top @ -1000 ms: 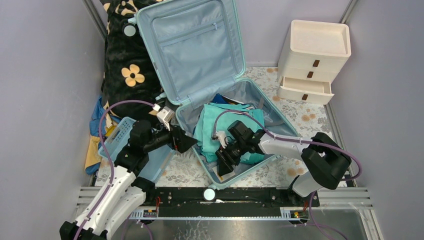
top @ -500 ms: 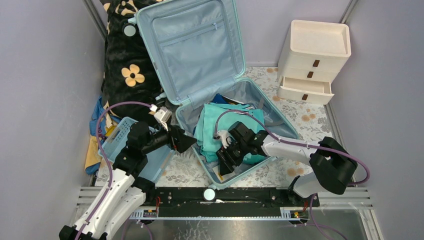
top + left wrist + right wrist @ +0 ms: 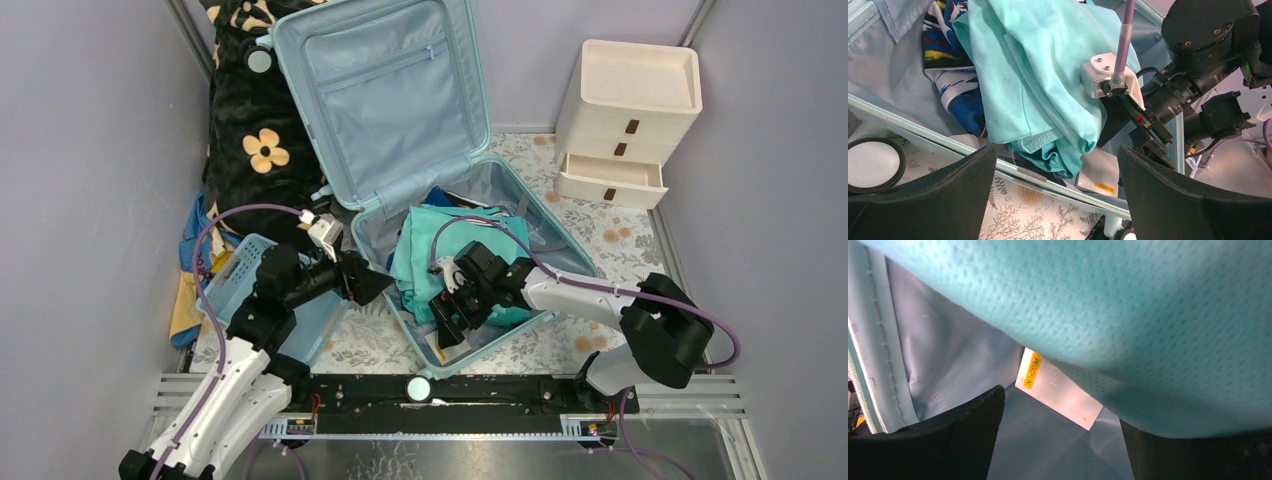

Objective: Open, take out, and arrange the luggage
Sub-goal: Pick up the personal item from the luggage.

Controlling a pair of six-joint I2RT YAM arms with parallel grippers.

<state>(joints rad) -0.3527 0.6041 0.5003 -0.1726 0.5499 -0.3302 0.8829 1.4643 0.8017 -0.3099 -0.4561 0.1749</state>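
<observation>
Right gripper (image 3: 447,330) inside the open pale aqua-blue hard-shell suitcase (image 3: 385,110).
Its jaws stand apart, crumpled teal mesh cloth (image 3: 420,255) just ahead; left gripper (image 3: 365,285), also apart, hangs outside the rim.

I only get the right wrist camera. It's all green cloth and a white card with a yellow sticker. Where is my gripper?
Observer: Your right gripper is inside the luggage, at its near corner, beside the teal cloth pile.
Child: Is the lid up?
Observer: Yes, the lid stands open, with a black flowered blanket to its left.
Child: Where's the other arm?
Observer: The left gripper hovers open by the luggage's left rim.
</observation>
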